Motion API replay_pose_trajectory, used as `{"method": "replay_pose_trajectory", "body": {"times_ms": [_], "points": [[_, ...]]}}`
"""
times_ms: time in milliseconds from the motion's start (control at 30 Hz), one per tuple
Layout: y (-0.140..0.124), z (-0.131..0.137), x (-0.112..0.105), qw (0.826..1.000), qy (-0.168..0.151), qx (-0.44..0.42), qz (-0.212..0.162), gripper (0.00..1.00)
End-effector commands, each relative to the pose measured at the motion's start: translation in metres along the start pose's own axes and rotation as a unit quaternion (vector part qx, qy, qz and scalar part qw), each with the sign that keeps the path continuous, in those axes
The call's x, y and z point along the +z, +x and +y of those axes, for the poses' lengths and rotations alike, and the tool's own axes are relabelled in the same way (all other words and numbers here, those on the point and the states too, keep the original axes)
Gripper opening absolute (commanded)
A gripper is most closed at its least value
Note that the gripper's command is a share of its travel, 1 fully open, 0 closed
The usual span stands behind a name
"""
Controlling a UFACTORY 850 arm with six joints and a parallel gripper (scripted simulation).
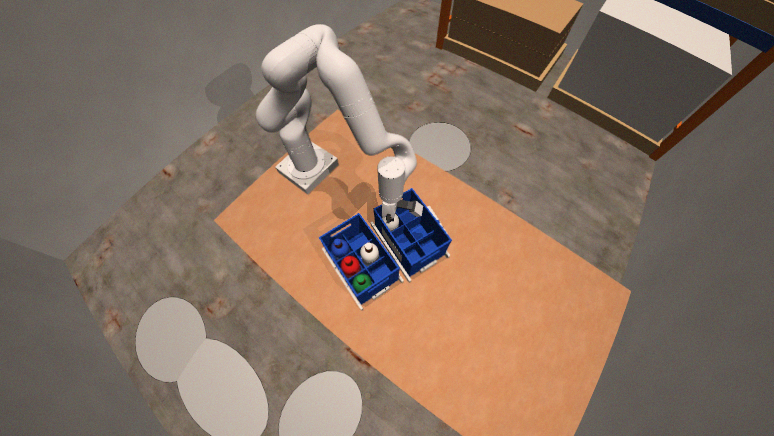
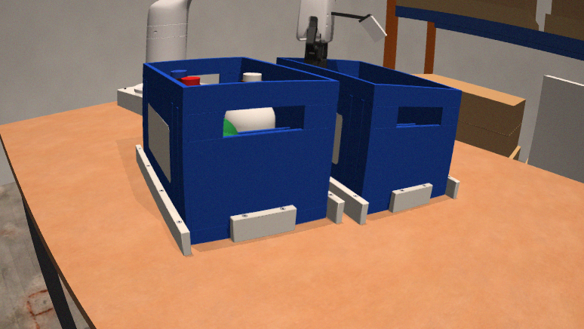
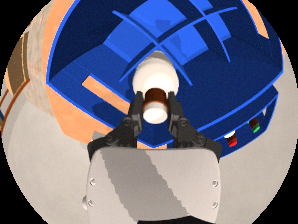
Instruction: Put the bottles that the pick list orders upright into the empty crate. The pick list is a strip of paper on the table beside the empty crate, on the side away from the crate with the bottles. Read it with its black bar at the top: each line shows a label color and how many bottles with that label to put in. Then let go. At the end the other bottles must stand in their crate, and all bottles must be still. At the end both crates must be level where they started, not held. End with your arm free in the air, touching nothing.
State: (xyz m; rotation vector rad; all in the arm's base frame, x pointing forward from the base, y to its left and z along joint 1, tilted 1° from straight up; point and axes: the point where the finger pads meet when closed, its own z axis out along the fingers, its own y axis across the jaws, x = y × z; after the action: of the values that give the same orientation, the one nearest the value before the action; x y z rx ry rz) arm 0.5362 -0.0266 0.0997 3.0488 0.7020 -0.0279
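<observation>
My gripper (image 3: pixel 155 99) is shut on the neck of a white bottle (image 3: pixel 154 79) that has a brown band under its cap. It holds the bottle upright in the corner cell of the right blue crate (image 1: pixel 412 231) nearest the robot base; the bottle also shows in the top view (image 1: pixel 391 220). In the exterior view the fingers (image 2: pixel 316 55) reach down behind the crate's rim (image 2: pixel 391 122), and the bottle is hidden. I cannot tell whether it rests on the crate floor. The left crate (image 1: pixel 358 258) holds blue (image 1: pixel 340 246), white (image 1: pixel 369 252), red (image 1: pixel 349 264) and green (image 1: pixel 361 281) bottles.
A red bottle (image 3: pixel 232 140) and a green bottle stand outside the right crate, in the left one. Grey stop blocks (image 2: pixel 262 222) edge both crates. Shelving with boxes (image 1: pixel 509 32) stands beyond the table.
</observation>
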Motion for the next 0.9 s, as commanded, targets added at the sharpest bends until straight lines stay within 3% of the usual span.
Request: {"method": "replay_pose_trajectory", "body": {"times_ms": [0, 433, 467, 867], "points": [[0.0009, 0.0005, -0.0009, 1.0, -0.001, 0.0, 0.001, 0.0], [0.0009, 0.0005, -0.0009, 1.0, -0.001, 0.0, 0.001, 0.0], [0.0008, 0.0004, 0.0024, 1.0, 0.0, 0.0, 0.001, 0.65], [0.0009, 0.0005, 0.0025, 1.0, -0.001, 0.0, 0.001, 0.65]]}}
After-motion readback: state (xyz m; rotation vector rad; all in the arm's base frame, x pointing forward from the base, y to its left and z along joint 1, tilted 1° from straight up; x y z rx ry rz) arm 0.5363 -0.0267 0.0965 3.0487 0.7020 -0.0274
